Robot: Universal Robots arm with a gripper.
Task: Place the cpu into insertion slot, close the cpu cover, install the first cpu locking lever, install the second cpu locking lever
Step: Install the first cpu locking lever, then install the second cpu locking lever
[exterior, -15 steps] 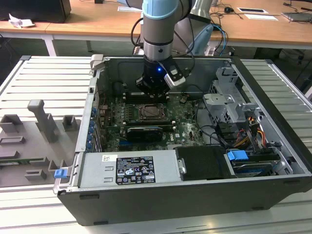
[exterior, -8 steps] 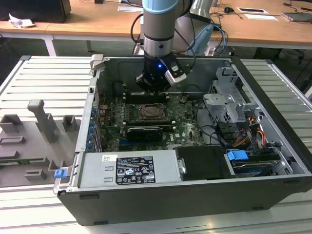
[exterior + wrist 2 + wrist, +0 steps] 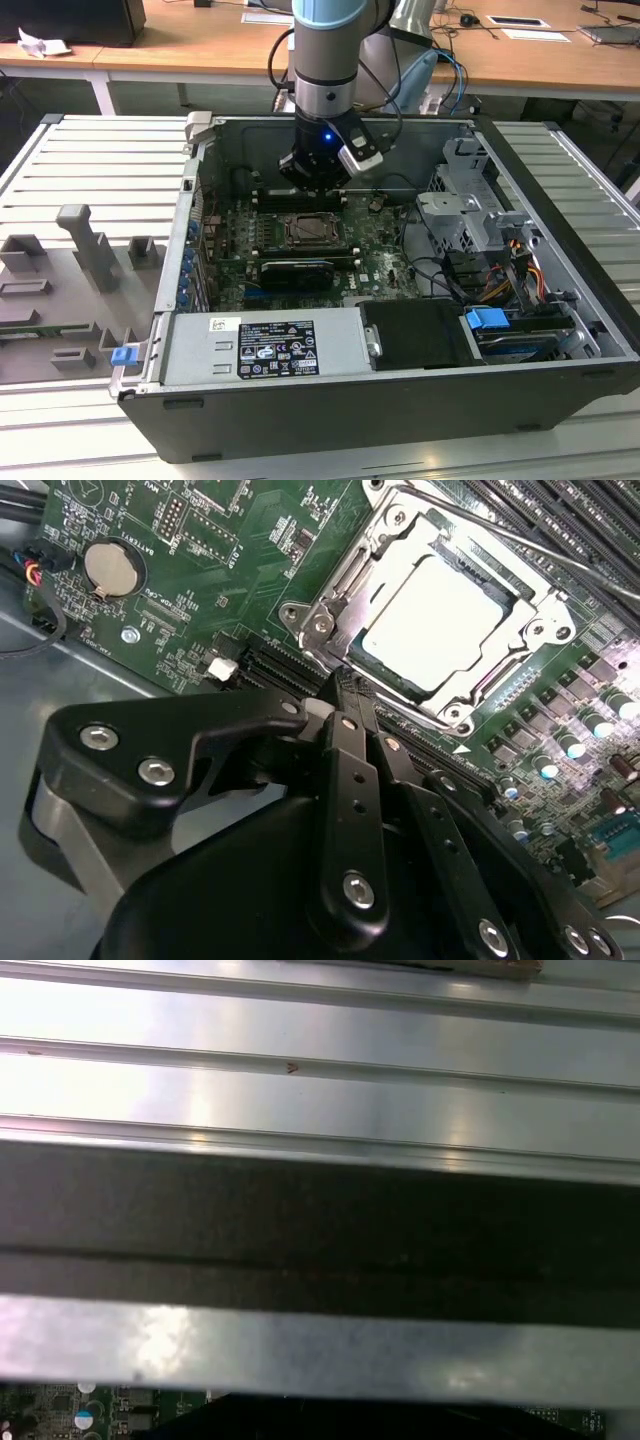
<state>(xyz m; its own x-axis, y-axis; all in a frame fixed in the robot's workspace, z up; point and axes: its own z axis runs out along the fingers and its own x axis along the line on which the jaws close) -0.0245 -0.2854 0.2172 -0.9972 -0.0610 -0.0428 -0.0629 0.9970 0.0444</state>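
The cpu lies flat in the insertion slot, its pale metal top showing through the window of the cpu cover. The cover is folded down over the chip. A thin silver locking lever runs slanted past the socket's side away from my gripper, over the memory slots. In the exterior view my gripper hangs just above the socket's far edge inside the open computer case. In the second wrist view its black fingers are pressed together, tips close to a corner of the cover, with nothing between them.
The case walls ring the green board. A power supply sits at the near side, and a drive cage with cables at the exterior view's right. A coin battery and memory slots flank the socket. Grey fixtures stand on the ribbed table.
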